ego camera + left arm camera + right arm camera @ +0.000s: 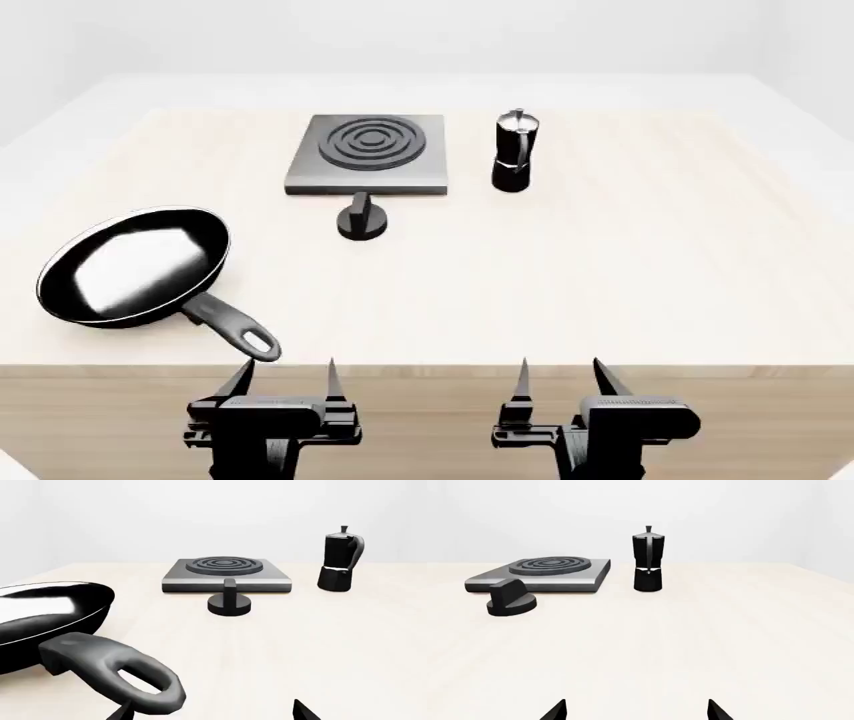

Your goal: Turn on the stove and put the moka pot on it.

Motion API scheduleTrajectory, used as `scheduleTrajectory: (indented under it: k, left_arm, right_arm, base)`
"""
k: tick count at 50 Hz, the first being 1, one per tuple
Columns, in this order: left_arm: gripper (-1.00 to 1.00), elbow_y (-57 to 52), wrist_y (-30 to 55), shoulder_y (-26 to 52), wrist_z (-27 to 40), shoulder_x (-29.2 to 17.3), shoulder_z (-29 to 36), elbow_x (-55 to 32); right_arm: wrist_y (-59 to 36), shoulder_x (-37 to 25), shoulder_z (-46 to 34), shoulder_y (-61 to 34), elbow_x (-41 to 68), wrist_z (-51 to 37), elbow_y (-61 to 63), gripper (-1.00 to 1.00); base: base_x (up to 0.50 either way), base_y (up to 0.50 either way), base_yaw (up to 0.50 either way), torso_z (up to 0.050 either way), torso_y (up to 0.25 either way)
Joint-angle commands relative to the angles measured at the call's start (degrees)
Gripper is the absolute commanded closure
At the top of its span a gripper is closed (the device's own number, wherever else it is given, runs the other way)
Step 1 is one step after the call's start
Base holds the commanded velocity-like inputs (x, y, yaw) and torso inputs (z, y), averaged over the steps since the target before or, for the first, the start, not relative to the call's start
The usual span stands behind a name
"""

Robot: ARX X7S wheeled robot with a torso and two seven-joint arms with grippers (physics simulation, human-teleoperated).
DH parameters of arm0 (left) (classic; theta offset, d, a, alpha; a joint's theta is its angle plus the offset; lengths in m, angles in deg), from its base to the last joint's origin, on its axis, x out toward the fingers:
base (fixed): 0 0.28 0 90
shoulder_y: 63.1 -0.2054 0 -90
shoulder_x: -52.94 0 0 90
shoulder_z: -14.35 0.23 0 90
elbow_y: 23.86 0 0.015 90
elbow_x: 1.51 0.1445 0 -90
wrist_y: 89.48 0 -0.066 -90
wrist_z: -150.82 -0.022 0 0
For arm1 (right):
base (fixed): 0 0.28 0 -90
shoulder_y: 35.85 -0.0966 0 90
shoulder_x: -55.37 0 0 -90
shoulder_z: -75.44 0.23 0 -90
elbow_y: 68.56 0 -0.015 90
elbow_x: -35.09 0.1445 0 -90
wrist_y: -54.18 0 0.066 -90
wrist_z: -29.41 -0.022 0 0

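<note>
Presently: knob [362, 219] at 12 o'clock of left claw [282, 378], nearer arm; both claws wide, empty; right claw [558, 376] faces moka pot [513, 151].

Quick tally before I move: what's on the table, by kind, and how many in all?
Stove: 1
Knob: 1
Moka pot: 1
Frying pan: 1
Total: 4
</note>
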Motion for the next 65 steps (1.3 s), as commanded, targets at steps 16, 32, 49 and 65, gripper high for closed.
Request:
scheduleTrajectory:
  k: [16, 32, 49, 65]
  left_arm:
    - [-1.0, -7.0, 3.0, -1.0, 4.0, -2.6, 1.8, 0.8]
    - [-1.0, -34.6, 12.7, -6.1, 5.6, -4.9, 3.5, -0.1]
    - [-1.0, -50.3, 19.1, -8.1, 7.0, -6.6, 4.5, -1.0]
    - [-1.0, -50.8, 19.3, -8.2, 8.2, -7.8, 5.9, -1.2]
  right_arm:
    - [-5.4, -3.1, -1.6, 3.4, 0.1, -4.4, 12.1, -1.0]
    - [-15.7, -4.2, 1.1, 6.9, 5.1, -8.5, 42.5, -1.0]
    - [-20.7, -5.6, 1.1, 6.4, 5.7, -13.0, 53.1, -1.0]
    - [-18.3, -7.1, 0.9, 6.9, 8.3, -13.2, 52.3, -1.0]
  base:
    - [0.0, 0.0, 0.0, 0.0, 0.0]
    - [0.0, 0.0, 0.0, 0.0, 0.0]
    - [0.0, 0.0, 0.0, 0.0, 0.0]
    - [0.16, 0.0, 0.0, 0.0, 0.0]
